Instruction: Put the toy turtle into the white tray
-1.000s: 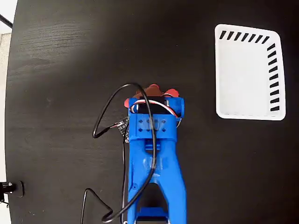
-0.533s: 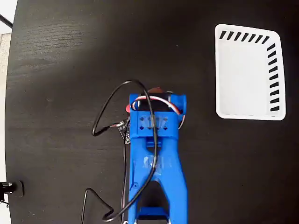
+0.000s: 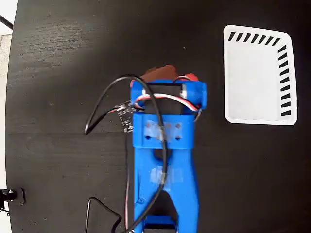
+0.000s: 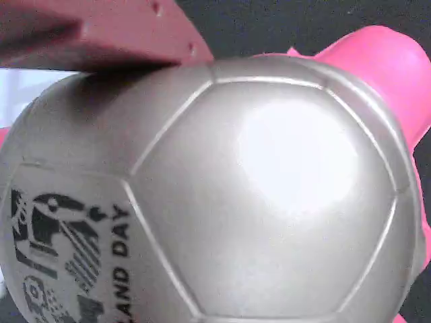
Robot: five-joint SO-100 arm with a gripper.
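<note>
The toy turtle fills the wrist view: a shiny domed shell (image 4: 256,202) with a black printed mark at the lower left and a pink limb (image 4: 384,60) at the upper right. A dark red finger (image 4: 101,33) lies against the top of the shell. In the fixed view the blue arm's head covers the turtle, so only a red foot (image 3: 191,77) peeks out. My gripper (image 3: 167,76) is shut on the turtle, left of the white tray (image 3: 252,82). The tray lies at the upper right with nothing in it.
The black table (image 3: 73,48) ends at a pale strip along the left edge. A black cable loop (image 3: 97,114) hangs out to the left of the blue arm (image 3: 165,170). A small dark fitting (image 3: 9,195) sits at the lower left edge.
The arm's head has moved up the picture and slightly right with the turtle under it, and looks larger, as if raised. The cable loop swung with it. The tray has not moved.
</note>
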